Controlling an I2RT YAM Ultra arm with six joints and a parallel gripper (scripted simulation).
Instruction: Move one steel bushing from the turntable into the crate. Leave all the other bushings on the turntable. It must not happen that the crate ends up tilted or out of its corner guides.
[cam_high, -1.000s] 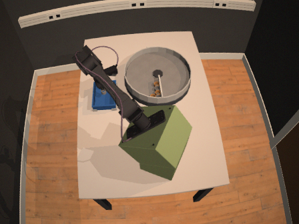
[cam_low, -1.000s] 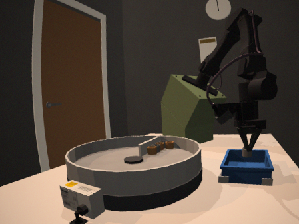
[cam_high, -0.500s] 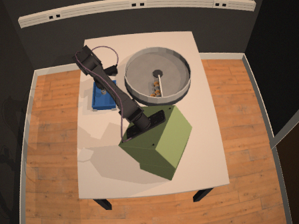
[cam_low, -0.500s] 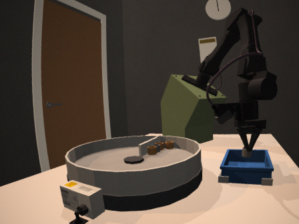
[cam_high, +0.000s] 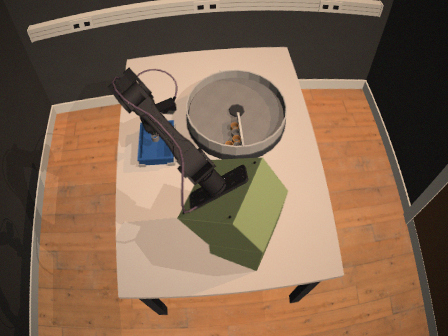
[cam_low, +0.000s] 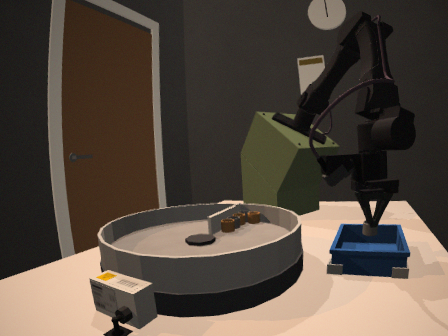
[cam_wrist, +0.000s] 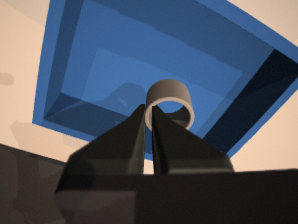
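- A steel bushing hangs in the mouth of the blue crate on the table, apparently above its floor and yet to be let go.
- The tool is closed on the bushing's wall — one fingertip inside the bore, the other outside.
- The ring looks stiff and fairly light, probably smooth enough to slip or swivel in so narrow a hold; breakage seems unlikely. The wall is a workable place to grip, though a hold across the outer sides might steady it better.
- Copper-colored and gray bushings sit beside the divider on the turntable, where they should remain.
- The job appears nearly done — what is left is likely a slight lowering, a gentle opening and a straight lift, lest the inner fingertip snag the ring.
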